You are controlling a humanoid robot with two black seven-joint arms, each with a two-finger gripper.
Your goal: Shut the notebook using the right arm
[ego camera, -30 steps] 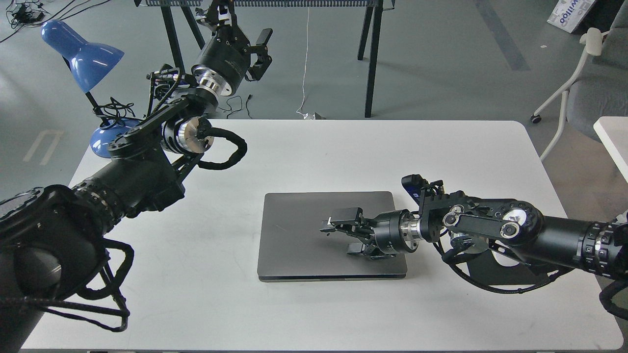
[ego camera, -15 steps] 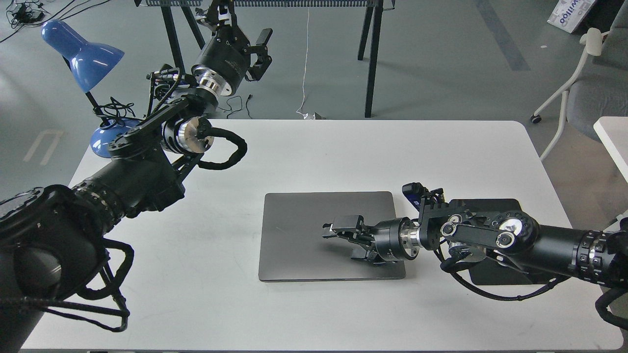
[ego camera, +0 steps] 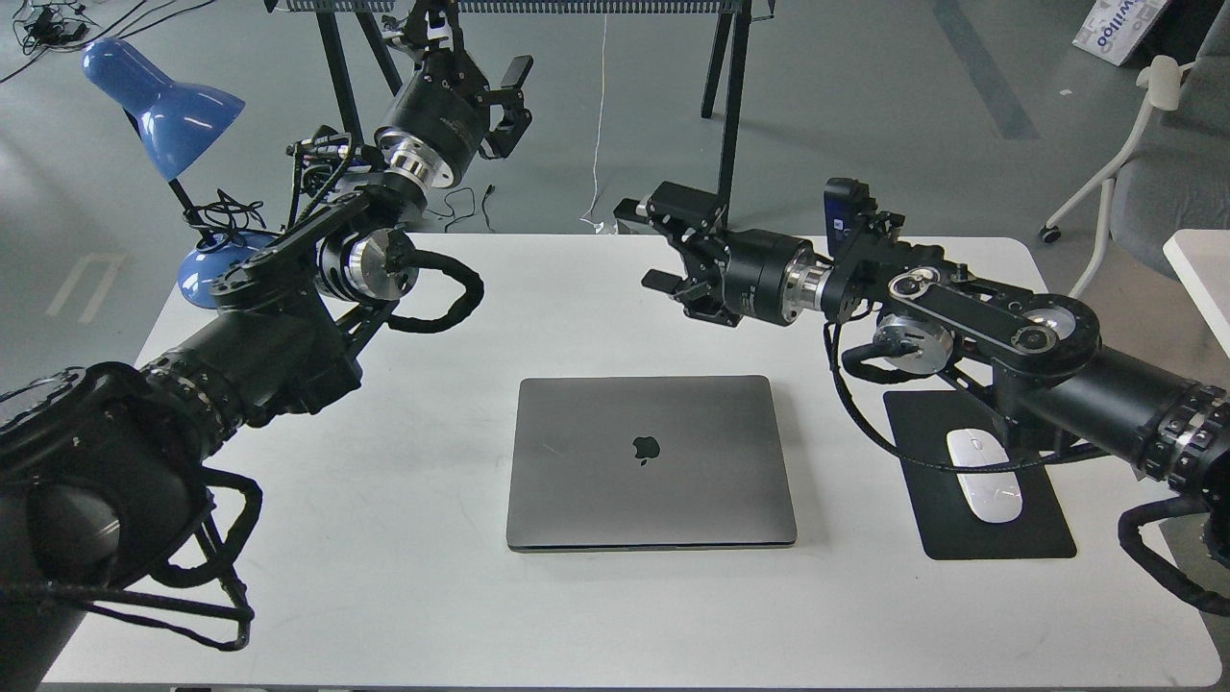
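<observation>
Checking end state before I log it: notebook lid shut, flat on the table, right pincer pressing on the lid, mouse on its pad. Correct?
One thing is wrong: the right pincer is not on the lid. The head view shows it lifted clear, above the table's far edge, with nothing between its fingers. The rest holds: the notebook lies shut and flat, and the white mouse sits on the black mouse pad.

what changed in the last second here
The right gripper lifted off the notebook lid and pulled back up toward the table's far edge, open and holding nothing. That uncovered the white mouse on the mouse pad. The notebook stayed shut and flat in place; the left gripper and blue lamp did not move.
</observation>
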